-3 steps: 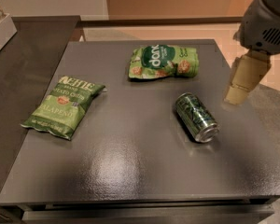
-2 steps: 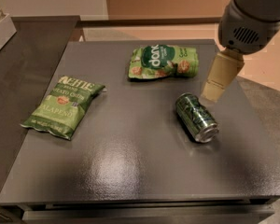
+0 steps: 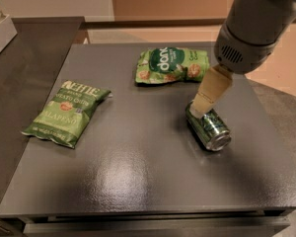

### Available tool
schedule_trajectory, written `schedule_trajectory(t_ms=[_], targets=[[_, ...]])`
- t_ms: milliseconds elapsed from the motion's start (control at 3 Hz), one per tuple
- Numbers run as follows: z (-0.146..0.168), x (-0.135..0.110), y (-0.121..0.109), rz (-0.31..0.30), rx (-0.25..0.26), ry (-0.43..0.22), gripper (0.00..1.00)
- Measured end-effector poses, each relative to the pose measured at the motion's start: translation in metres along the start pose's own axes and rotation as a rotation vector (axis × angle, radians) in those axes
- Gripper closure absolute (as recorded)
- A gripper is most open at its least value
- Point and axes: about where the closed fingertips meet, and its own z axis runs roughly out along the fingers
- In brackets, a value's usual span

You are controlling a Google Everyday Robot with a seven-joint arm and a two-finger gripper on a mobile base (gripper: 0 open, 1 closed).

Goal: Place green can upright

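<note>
The green can (image 3: 210, 127) lies on its side on the dark grey table (image 3: 138, 172), right of centre, its silver end facing the front right. My gripper (image 3: 203, 105) comes down from the upper right on a large grey arm. Its pale tan fingers (image 3: 213, 89) point down-left, and their tips reach the can's far end. The tips partly cover that end of the can.
A green Kettle chip bag (image 3: 66, 112) lies flat at the left of the table. A second green chip bag (image 3: 171, 65) lies at the back, just behind the can. A darker counter (image 3: 19, 58) adjoins on the left. A tan floor lies beyond the table's right edge.
My gripper has moved left and down from the table's right edge to the far end of the can. The can and both bags have not moved.
</note>
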Motion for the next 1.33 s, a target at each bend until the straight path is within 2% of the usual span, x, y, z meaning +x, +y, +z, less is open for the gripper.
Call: schedule_trajectory(t_ms=[333, 1000, 1333], targets=[[0.014, 0.007, 0.003, 0.147, 0.028, 0.040, 0.00], [0.041, 0.010, 0.018, 0.467, 0.021, 0.097, 0.00], [0.048, 0.010, 0.022, 0.571, 0.017, 0.113, 0.00]])
